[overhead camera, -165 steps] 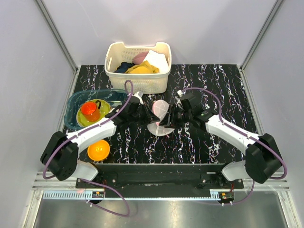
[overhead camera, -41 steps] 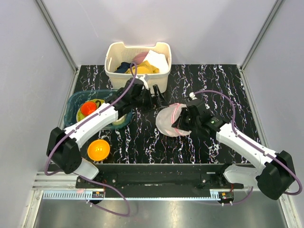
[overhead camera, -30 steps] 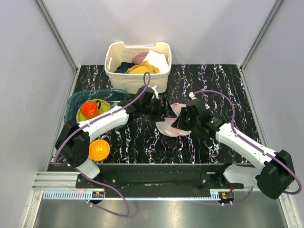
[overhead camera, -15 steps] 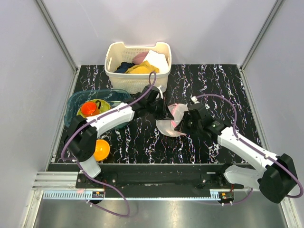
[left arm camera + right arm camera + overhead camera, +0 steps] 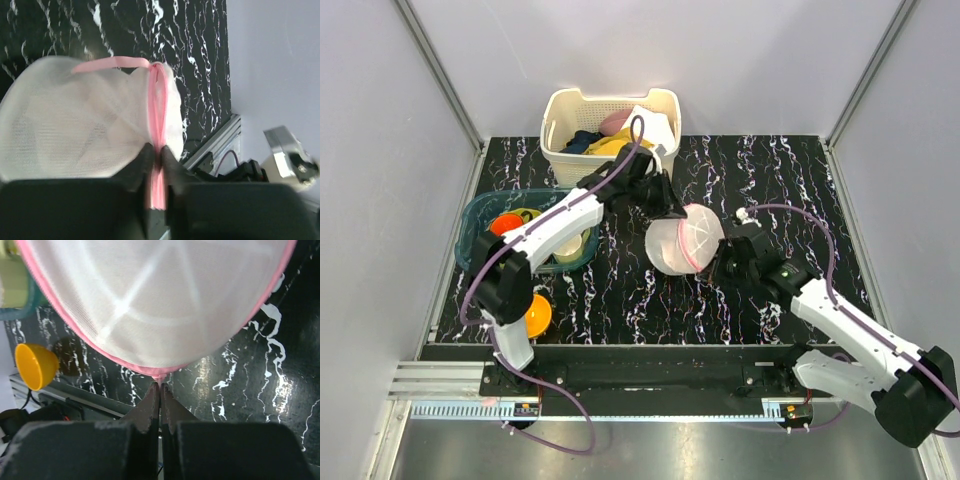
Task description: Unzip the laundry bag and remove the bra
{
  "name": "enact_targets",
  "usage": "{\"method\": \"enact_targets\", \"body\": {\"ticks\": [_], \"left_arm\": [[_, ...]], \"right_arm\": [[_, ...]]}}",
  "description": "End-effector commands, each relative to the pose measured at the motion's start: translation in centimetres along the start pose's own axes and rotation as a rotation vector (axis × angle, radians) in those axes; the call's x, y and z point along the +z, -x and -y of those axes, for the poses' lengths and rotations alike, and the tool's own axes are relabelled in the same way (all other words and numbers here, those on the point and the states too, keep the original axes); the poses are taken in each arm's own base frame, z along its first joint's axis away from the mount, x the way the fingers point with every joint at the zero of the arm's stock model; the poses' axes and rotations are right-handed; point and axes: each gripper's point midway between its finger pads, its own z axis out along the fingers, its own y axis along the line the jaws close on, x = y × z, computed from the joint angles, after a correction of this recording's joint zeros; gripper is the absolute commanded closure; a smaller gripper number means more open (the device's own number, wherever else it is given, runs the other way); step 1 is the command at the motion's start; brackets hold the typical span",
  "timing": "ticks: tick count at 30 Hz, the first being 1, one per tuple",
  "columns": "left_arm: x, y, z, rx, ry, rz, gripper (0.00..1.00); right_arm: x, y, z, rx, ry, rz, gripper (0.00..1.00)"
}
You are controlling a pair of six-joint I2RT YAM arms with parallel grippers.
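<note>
The laundry bag [image 5: 682, 240] is a round white mesh dome with pink zip rim and ribs, held up off the table between both arms. My left gripper [image 5: 667, 207] is shut on its pink rim at the far side; the left wrist view shows the pink band [image 5: 158, 150] pinched between the fingers. My right gripper [image 5: 719, 262] is shut on a small pink tab at the rim's near-right edge [image 5: 161, 376]. The dome [image 5: 150, 300] covers the upper middle of the right wrist view. A beige-pink shape, likely the bra, shows faintly through the mesh.
A white slatted basket [image 5: 611, 170] with clothes stands at the back. A teal tub [image 5: 480, 215] holding cups and dishes sits at the left. An orange bowl [image 5: 536, 314] lies near the left arm's base, also in the right wrist view [image 5: 35, 365].
The bag has been lifted and turned so its domed face points up. The left gripper moved back toward the basket with the rim; the right gripper drew to the right.
</note>
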Motion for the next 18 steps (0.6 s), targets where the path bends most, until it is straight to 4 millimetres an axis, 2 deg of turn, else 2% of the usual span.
{"method": "enact_targets", "body": {"ticks": [1, 2, 3, 4, 5, 6, 7, 8, 9, 11, 12, 13, 14, 15, 18], "left_arm": [[1.3, 2.4, 2.0, 0.054, -0.056, 0.006, 0.74], [1.3, 2.6, 2.3, 0.064, -0.059, 0.005, 0.58], [0.9, 2.6, 2.6, 0.073, -0.061, 0.010, 0.34], [0.3, 2.6, 2.8, 0.090, -0.058, 0.021, 0.24], [-0.2, 2.8, 2.7, 0.099, -0.038, 0.043, 0.22], [-0.7, 2.9, 2.7, 0.105, -0.025, 0.057, 0.15], [-2.4, 3.0, 3.3, 0.118, -0.024, 0.083, 0.13], [-3.0, 3.2, 3.0, 0.123, -0.001, 0.108, 0.12], [-3.5, 2.6, 2.4, 0.117, 0.014, 0.106, 0.12], [-5.5, 2.2, 2.8, 0.109, 0.009, 0.139, 0.13], [-5.5, 1.1, 1.6, 0.093, 0.032, 0.121, 0.14], [-6.8, 0.8, 2.2, 0.084, 0.017, 0.143, 0.14], [-7.2, 0.4, 2.0, 0.071, 0.024, 0.149, 0.14], [-6.9, -0.7, 0.7, 0.046, 0.043, 0.131, 0.15], [-8.6, -1.6, 1.4, -0.011, -0.003, 0.175, 0.15]], "right_arm": [[-1.7, 2.1, -2.9, -0.027, 0.064, 0.042, 1.00], [-1.5, 2.4, -3.1, -0.027, 0.064, 0.046, 1.00], [-1.6, 2.8, -3.5, -0.029, 0.069, 0.057, 1.00], [-1.4, 3.0, -3.5, -0.026, 0.066, 0.064, 1.00], [-1.1, 3.3, -3.6, -0.020, 0.065, 0.072, 1.00], [-0.9, 3.3, -3.6, -0.016, 0.063, 0.070, 1.00], [-0.7, 3.4, -3.8, -0.009, 0.066, 0.074, 1.00], [-0.5, 3.5, -4.0, -0.002, 0.074, 0.074, 1.00], [-0.2, 3.4, -4.0, 0.004, 0.076, 0.071, 1.00], [0.1, 3.4, -4.3, 0.010, 0.092, 0.065, 1.00], [0.2, 3.2, -4.3, 0.009, 0.093, 0.059, 1.00], [0.3, 3.2, -4.4, 0.009, 0.096, 0.054, 1.00], [0.5, 3.0, -4.3, 0.008, 0.092, 0.047, 1.00], [0.6, 3.1, -4.3, 0.008, 0.091, 0.045, 1.00], [0.7, 3.1, -4.3, 0.004, 0.088, 0.045, 1.00]]}}
